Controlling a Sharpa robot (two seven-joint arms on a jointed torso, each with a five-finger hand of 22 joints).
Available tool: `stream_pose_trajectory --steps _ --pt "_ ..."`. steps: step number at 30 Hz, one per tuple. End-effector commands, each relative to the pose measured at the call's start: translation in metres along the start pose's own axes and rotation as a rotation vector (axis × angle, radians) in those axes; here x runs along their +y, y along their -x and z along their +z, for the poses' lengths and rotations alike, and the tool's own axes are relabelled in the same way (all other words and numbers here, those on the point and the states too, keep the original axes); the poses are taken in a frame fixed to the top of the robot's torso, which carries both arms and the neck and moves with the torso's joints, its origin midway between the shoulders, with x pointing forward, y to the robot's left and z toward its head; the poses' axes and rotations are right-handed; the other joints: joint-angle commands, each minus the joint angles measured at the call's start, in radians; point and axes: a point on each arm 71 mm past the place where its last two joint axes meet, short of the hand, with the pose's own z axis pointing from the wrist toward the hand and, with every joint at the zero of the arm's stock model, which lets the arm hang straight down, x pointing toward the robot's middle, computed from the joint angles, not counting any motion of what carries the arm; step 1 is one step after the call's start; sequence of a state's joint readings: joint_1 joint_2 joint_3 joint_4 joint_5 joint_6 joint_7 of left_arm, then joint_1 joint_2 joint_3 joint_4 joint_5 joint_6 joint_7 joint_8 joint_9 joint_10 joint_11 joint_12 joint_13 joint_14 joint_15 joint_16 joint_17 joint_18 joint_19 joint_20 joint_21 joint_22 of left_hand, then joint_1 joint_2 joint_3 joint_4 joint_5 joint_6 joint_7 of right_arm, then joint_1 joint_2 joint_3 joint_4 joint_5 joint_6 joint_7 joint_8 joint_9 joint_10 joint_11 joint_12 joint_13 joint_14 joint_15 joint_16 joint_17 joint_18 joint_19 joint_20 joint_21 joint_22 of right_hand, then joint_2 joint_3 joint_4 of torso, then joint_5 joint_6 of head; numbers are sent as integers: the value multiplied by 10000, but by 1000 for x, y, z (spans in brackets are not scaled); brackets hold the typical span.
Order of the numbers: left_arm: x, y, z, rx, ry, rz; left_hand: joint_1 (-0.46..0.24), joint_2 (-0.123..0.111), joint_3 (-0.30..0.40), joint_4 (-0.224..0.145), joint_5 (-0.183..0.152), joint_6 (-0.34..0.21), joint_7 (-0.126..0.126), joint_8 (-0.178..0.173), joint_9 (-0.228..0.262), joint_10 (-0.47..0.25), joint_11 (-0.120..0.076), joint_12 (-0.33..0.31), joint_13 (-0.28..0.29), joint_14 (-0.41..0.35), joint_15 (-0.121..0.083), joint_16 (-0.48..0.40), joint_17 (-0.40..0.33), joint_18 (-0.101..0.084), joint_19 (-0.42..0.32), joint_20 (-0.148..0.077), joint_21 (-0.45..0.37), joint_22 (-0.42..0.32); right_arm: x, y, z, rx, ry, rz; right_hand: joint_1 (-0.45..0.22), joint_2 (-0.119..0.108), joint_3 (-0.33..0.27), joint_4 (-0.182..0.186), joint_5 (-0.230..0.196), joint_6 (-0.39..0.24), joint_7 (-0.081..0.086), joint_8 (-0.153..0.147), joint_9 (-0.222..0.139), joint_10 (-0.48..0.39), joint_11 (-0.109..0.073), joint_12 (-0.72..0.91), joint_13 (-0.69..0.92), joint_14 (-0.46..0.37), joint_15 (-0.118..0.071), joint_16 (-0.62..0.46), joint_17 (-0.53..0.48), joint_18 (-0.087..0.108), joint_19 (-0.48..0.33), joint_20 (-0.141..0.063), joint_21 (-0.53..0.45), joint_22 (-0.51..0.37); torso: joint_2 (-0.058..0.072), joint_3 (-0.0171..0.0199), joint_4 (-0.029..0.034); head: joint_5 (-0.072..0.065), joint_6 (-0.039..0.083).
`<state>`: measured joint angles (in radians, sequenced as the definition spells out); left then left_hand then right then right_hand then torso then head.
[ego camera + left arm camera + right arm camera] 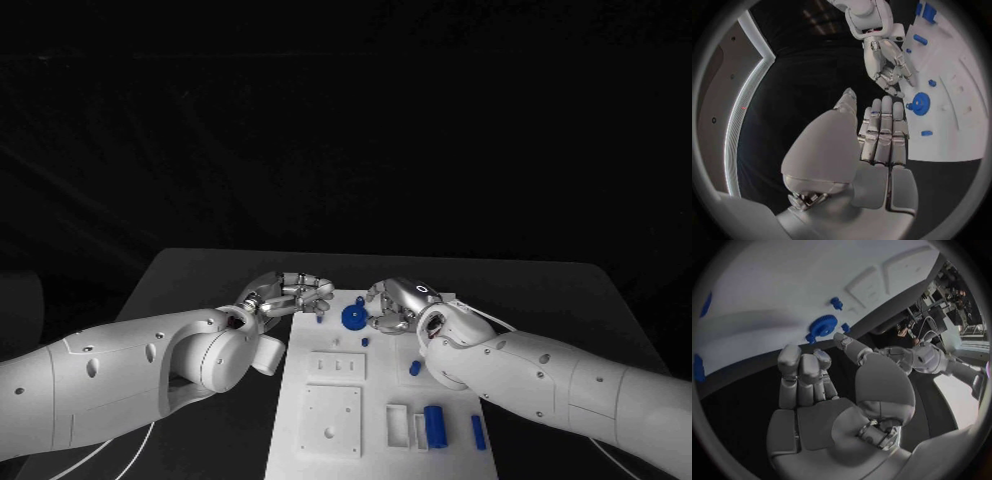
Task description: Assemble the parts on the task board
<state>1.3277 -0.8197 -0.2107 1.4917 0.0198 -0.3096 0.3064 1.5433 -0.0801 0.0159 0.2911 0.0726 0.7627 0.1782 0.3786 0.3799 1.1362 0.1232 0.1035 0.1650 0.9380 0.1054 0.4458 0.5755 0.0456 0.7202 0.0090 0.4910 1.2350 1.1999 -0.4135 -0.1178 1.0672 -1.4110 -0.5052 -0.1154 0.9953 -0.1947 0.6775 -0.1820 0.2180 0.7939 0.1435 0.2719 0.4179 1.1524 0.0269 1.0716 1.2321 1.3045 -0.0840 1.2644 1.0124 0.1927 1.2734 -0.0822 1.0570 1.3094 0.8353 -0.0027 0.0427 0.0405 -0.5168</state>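
Fingers [882,130] of left hand [289,293] pressed together, holding nothing; right hand [398,303] fingers curled, empty. Blue gear [355,318] btwn both hands on task board [335,420], prob next pick.

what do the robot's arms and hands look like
Both arms are smooth white shells with rounded joint housings and small dark screw holes. The left hand and right hand are silver metal, many-fingered, with segmented fingers and pale grey palm pads. Thin white cables trail beneath the forearms near the white task board.
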Motion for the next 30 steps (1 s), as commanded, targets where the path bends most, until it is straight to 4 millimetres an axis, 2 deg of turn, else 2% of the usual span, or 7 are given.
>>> stream_pose_trajectory --steps 1,6,10,15,21,26,30 --pt "-2 3 0 100 -217 47 56 26 -56 -10 24 17 10 -34 15 -38 -2 -50 14 52 28 -52 15 174 -73 -9 -23 -14 1 17 -3 -622 495 945 -28 -6 -12 -43 59 50 46 48 11 -10 62 42 -10 25 64 -49 11 691 -1 -75 -6 122 -24 13 -31 5 71" --pt "-3 13 1 -201 -282 145 72 18 -57 -14 21 28 1 -32 23 -25 -10 -48 19 53 28 -55 19 174 -75 -9 -23 -14 -12 44 -9 -734 542 1752 7 1 -10 -96 31 150 112 99 30 -49 128 56 -11 18 128 -73 13 691 -26 -78 -27 120 -47 44 -82 -11 188" --pt "-2 17 2 -288 -295 174 85 17 -56 -16 21 35 -4 -31 28 -15 -14 -46 22 55 27 -56 22 175 -75 -10 -22 -15 -35 61 -18 -845 837 2274 65 65 -5 -196 -17 206 131 124 37 -115 149 52 -17 -3 150 -118 4 691 -89 -57 -60 122 -107 83 -152 4 223" --pt "-2 20 3 -326 -303 199 88 29 -60 -10 17 60 8 -28 44 58 -8 -16 45 65 25 -58 31 174 -73 -10 -18 -16 -69 78 -31 -1068 465 3034 143 196 -20 -378 98 228 141 124 29 -343 158 -16 -47 -131 159 -256 -22 691 -320 24 -165 135 -181 136 -242 -56 251" --pt "-1 20 4 -295 -295 196 89 45 -78 -8 11 92 32 -37 75 332 -60 128 132 103 14 -48 61 175 -58 -16 -2 -15 -109 83 -36 -701 -510 2786 430 381 50 -657 201 253 130 132 27 -428 150 -6 -58 -187 151 -300 -7 691 -433 66 -197 153 -252 195 -343 -41 240" --pt "1 19 4 -252 -272 174 88 48 -80 -8 11 92 32 -40 77 335 -60 129 134 111 11 -45 65 175 -54 -18 0 -15 -140 78 -44 -249 -944 1803 552 379 79 -789 250 256 95 132 24 -462 121 4 -63 -200 129 -312 4 691 -467 95 -195 165 -304 272 -431 -65 187" --pt "2 20 3 -245 -250 162 88 47 -88 -9 10 91 31 -47 82 303 -52 110 131 119 7 -42 72 176 -50 -21 3 -16 -156 73 -51 20 -1142 1286 647 331 64 -917 276 246 37 132 24 -494 66 10 -70 -218 76 -329 12 691 -500 124 -190 174 -309 301 -453 -148 159"
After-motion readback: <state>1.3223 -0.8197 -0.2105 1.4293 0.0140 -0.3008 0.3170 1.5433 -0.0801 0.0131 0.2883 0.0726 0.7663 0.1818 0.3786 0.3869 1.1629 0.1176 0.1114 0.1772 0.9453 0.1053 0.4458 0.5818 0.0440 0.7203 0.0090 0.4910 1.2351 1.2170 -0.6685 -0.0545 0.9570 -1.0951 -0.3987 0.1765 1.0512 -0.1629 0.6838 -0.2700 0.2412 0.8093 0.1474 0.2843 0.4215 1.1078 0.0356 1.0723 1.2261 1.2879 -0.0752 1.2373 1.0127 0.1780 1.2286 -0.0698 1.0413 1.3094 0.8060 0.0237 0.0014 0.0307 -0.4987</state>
